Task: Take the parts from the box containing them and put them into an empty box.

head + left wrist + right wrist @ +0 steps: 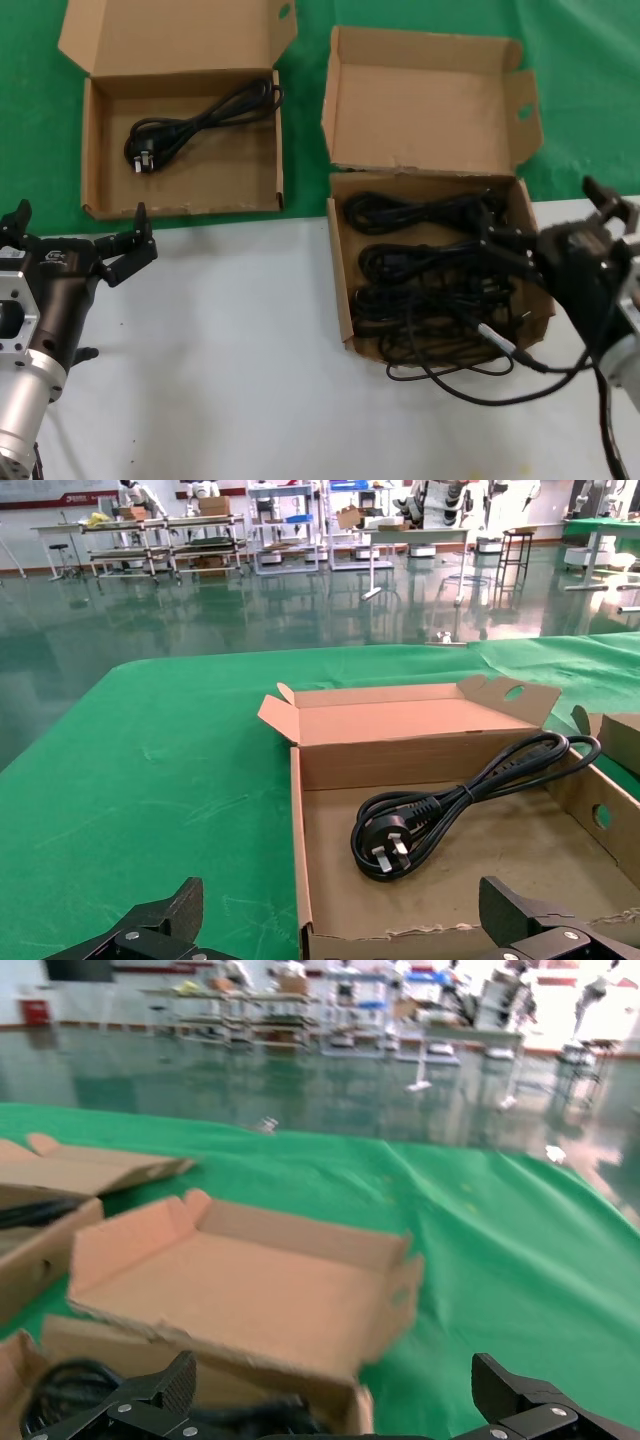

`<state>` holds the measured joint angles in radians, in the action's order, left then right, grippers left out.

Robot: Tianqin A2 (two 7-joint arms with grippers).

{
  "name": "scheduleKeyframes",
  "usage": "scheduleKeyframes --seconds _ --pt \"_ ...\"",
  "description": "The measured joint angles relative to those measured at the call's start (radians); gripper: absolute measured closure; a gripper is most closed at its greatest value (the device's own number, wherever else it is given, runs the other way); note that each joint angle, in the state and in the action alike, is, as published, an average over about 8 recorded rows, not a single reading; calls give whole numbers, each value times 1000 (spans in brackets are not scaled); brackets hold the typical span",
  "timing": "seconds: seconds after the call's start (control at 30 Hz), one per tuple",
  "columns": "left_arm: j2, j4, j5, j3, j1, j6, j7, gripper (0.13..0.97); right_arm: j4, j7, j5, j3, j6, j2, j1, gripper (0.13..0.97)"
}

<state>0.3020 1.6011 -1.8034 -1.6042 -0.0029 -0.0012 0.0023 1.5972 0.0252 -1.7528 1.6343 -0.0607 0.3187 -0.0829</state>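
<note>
The ragged-edged carton (340, 290) at the right holds several coiled black power cables (430, 262); its side-flapped lid (425, 100) lies open behind. My right gripper (545, 215) hangs open over that carton's right edge, nothing between its fingers. Its wrist view shows the lid (250, 1290) ahead of the right gripper (335, 1392) and cables (65, 1388) low down. The neat carton (95, 150) at the left holds one cable (195, 122), its plug (390, 842) facing me. My left gripper (80, 228) is open just in front of this carton's near wall (400, 945); the left gripper (340, 912) is empty.
The right carton straddles the border between the green cloth (30, 130) and the white table (220, 350). A thin cable with a metal connector (500, 350) loops from the right arm onto the table before the right carton. The left carton's flat lid (170, 35) lies open behind it.
</note>
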Motion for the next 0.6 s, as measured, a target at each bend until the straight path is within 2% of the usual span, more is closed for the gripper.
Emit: scheduleKeyframes --seconds 0.23,0.6 --pt "-1 -1 2 3 2 1 -1 132 2 -16 -29 -21 38 -12 52 129" --pt "-1 -1 2 3 2 1 -2 132 2 -17 -32 -24 42 -13 57 129"
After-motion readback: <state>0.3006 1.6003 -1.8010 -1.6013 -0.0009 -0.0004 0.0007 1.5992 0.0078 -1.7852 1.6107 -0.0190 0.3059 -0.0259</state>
